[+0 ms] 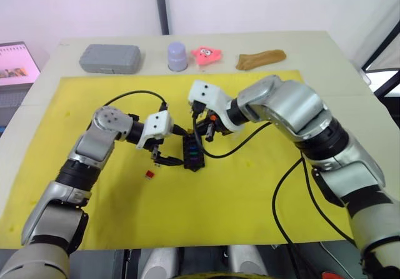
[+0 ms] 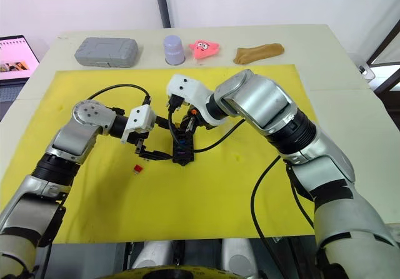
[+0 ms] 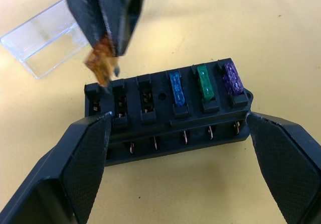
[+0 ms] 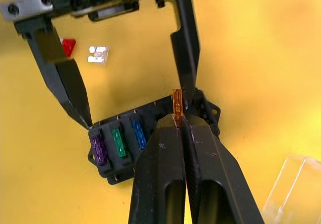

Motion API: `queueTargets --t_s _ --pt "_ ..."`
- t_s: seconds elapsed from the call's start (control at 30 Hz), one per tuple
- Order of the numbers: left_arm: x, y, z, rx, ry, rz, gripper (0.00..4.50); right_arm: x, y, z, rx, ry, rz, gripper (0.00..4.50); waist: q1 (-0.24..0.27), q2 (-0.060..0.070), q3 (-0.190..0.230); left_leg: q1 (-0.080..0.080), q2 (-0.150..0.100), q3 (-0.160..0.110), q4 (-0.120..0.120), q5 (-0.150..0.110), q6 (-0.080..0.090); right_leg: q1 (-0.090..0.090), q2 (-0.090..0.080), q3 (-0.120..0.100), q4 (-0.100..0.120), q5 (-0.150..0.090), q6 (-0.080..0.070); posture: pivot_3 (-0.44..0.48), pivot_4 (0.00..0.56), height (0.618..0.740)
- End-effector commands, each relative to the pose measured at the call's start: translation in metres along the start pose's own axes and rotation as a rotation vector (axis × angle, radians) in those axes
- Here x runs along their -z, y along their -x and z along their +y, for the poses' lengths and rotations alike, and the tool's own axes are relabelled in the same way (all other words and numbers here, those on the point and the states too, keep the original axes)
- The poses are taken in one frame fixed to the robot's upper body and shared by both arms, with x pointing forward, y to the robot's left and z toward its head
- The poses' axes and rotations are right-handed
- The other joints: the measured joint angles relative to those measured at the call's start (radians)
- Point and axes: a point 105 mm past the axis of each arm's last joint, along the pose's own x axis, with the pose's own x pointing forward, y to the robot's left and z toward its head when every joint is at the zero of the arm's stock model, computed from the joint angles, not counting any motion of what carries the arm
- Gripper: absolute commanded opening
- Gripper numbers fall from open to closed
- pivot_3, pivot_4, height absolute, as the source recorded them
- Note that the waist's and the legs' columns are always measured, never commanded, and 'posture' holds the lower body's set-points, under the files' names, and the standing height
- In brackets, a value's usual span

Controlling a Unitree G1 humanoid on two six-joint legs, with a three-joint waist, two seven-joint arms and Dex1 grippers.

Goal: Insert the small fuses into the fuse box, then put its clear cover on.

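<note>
Black rectangular plastic fuse box (image 3: 168, 111) braced end-to-end between spread left hand (image 3: 175, 169) fingers; right hand (image 4: 181, 121) pinches small orange blade fuse (image 4: 176, 106) above 1 empty end slot.

Both arms (image 1: 294, 113) are silver-grey shells with black joint bands and round silver elbow caps. Each wrist carries a white block (image 1: 157, 126) dotted with small dark screws. Loose black cables (image 1: 284, 185) loop along them. Each tool (image 3: 175, 148) has two black fingers (image 3: 83, 166) with cross-hatched pads.

Matt black plastic fuse box (image 3: 168, 111) between the left end effector's (image 3: 175, 148) textured pads; translucent glossy fuses (image 3: 203, 82); clear smooth cover (image 3: 42, 43) beyond, on matt yellow mat (image 3: 281, 43).
</note>
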Motion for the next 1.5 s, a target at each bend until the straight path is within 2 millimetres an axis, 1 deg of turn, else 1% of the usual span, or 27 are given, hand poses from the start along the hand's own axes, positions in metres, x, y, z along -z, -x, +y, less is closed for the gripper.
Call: queueTargets --t_s 0.03,0.13,0.3,0.47,0.67,0.93,1.37,1.5 --pt "-0.014 0.019 0.008 -0.063 -0.022 -0.017 4.43 -0.010 0.004 0.005 0.002 0.084 -0.015 0.00 0.000 0.000 0.000 0.000 0.000 0.000 0.000 0.000 0.000 0.000 0.000 0.000 0.000 0.000 0.000 0.000 0.150 0.740" --pt "-0.018 0.028 0.007 -0.102 -0.020 -0.024 4.43 -0.010 0.003 0.005 0.001 0.116 0.005 0.00 -0.001 0.000 0.000 -0.001 0.000 0.000 0.000 0.000 0.000 -0.001 0.000 0.000 0.000 0.000 0.000 0.000 0.150 0.740" --pt "-0.020 0.033 0.003 -0.148 -0.008 -0.029 4.43 -0.009 0.002 0.005 -0.008 0.156 0.025 0.00 0.000 0.000 0.000 -0.001 0.000 0.000 0.000 0.000 0.000 -0.001 0.000 0.000 0.000 0.000 0.000 0.000 0.150 0.740" --pt "-0.009 0.025 -0.007 -0.163 0.032 -0.024 4.43 -0.009 0.000 0.003 -0.015 0.175 0.043 0.00 0.000 0.000 0.000 -0.001 0.000 0.000 0.000 0.000 0.000 -0.001 0.000 0.000 0.000 0.000 0.000 0.000 0.150 0.740" --pt "-0.004 0.018 -0.006 -0.166 0.035 -0.018 4.43 -0.007 -0.002 0.004 -0.027 0.182 0.060 0.00 0.001 0.000 0.000 -0.001 0.000 0.000 0.000 0.000 0.000 -0.001 0.000 0.000 0.000 0.000 0.000 0.000 0.150 0.740" --pt "-0.003 0.013 -0.004 -0.164 0.030 -0.019 4.43 -0.003 -0.006 0.004 -0.030 0.188 0.079 0.00 0.000 0.000 0.000 -0.001 0.000 0.000 0.000 0.000 0.000 -0.001 0.000 0.000 0.000 0.000 0.000 0.000 0.150 0.740" --pt "-0.003 0.012 -0.005 -0.161 0.029 -0.021 4.43 0.002 -0.012 0.002 -0.020 0.218 0.105 0.00 0.000 0.000 0.000 -0.001 0.000 0.000 0.000 0.000 0.000 -0.001 0.000 0.000 0.000 0.000 0.000 0.000 0.150 0.740" --pt "-0.003 0.011 -0.005 -0.163 0.029 -0.022 4.43 0.003 -0.014 0.004 -0.031 0.224 0.109 0.00 0.000 0.000 0.000 -0.001 0.000 0.000 0.000 0.000 0.000 -0.001 0.000 0.000 0.000 0.000 0.000 0.000 0.150 0.740"
